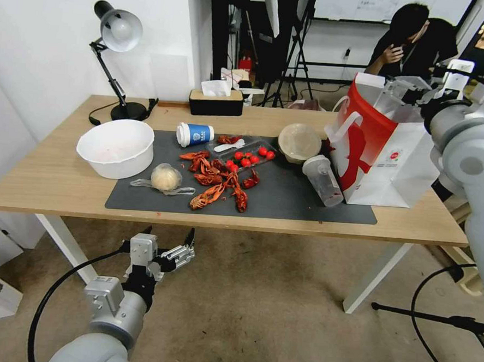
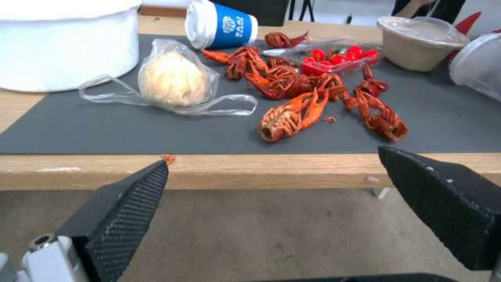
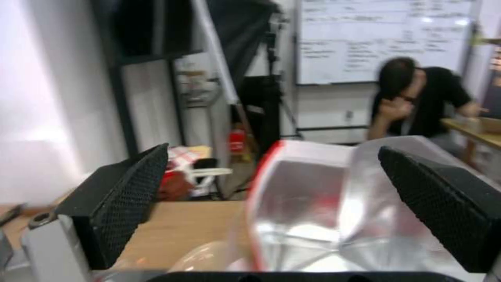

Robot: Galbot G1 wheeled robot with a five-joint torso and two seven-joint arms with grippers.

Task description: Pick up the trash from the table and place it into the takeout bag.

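Nearest, in front of the light-wood table [image 1: 61, 183], the left gripper [image 1: 169, 232] hangs with jaws apart, empty. Raised above the upright red-and-white paper takeout bag [image 1: 383, 151], the right gripper [image 3: 271, 211] is spread too; its arm could tip the bag onto the toppled clear plastic cup [image 1: 323, 180] leaning against it.

Table [image 1: 45, 185]: light wood, white legs, dark grey mat [image 1: 306, 204].
On mat: blue-and-white paper cup [image 1: 194, 134] on its side; red crayfish shells [image 1: 216, 180]; clear tray of small red fruits [image 1: 249, 157]; plastic-wrapped pale ball [image 1: 165, 178]; round lidded container [image 1: 299, 142]; clear plastic cup [image 1: 323, 180], tilted.
Beside mat: white bowl [image 1: 115, 147]; desk lamp [image 1: 116, 58]; tissue box [image 1: 216, 100].
Takeout bag [image 1: 383, 151]: upright, right end.
Left gripper [image 1: 167, 236]: in front of table edge, fingers apart.
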